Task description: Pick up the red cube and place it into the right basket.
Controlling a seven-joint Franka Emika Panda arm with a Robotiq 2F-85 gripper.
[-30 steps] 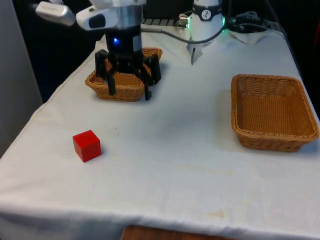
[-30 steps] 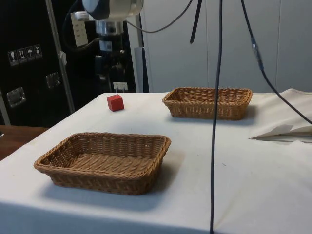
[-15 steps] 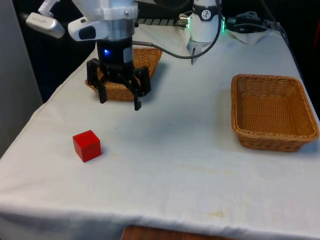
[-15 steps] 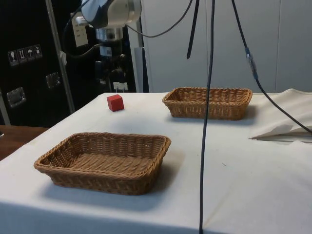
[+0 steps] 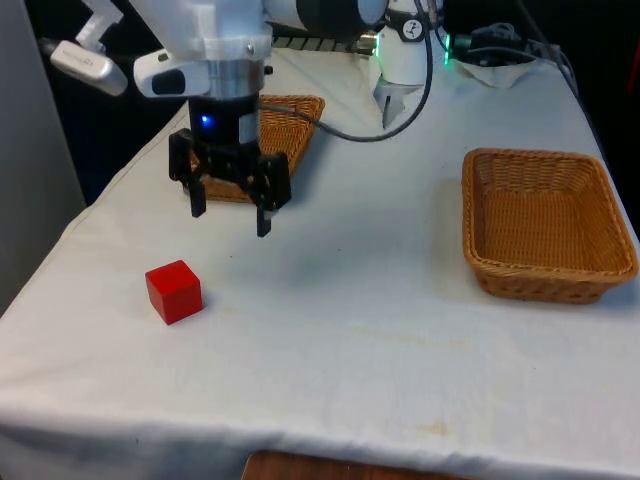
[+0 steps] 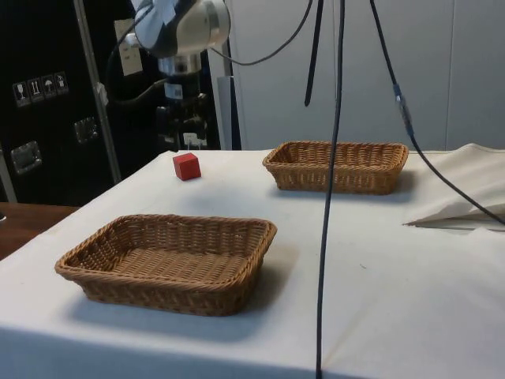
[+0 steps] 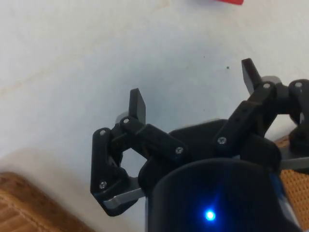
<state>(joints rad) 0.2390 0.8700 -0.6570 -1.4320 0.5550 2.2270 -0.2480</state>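
**A:** ok so where's everything sitting on the white-clothed table (image 5: 350,330)?

**B:** treat the front view like a clock face. The small red cube (image 5: 173,291) (image 6: 187,166) is on the cloth at about 8 o'clock. One rectangular woven wicker basket (image 5: 470,215) (image 6: 102,288) is out at 3, and a second woven wicker basket (image 5: 298,122) (image 6: 335,180) is at 11, well apart from it.

**A:** and the black two-finger gripper (image 5: 230,220) (image 7: 193,84)?

**B:** up off the cloth, roughly 1 o'clock from the cube and not touching it, between the cube and the 11 o'clock basket.

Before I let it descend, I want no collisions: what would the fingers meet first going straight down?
Probably just the white cloth. The open gripper points down at bare cloth; the red cube lies apart, nearer the front, so likely missed.
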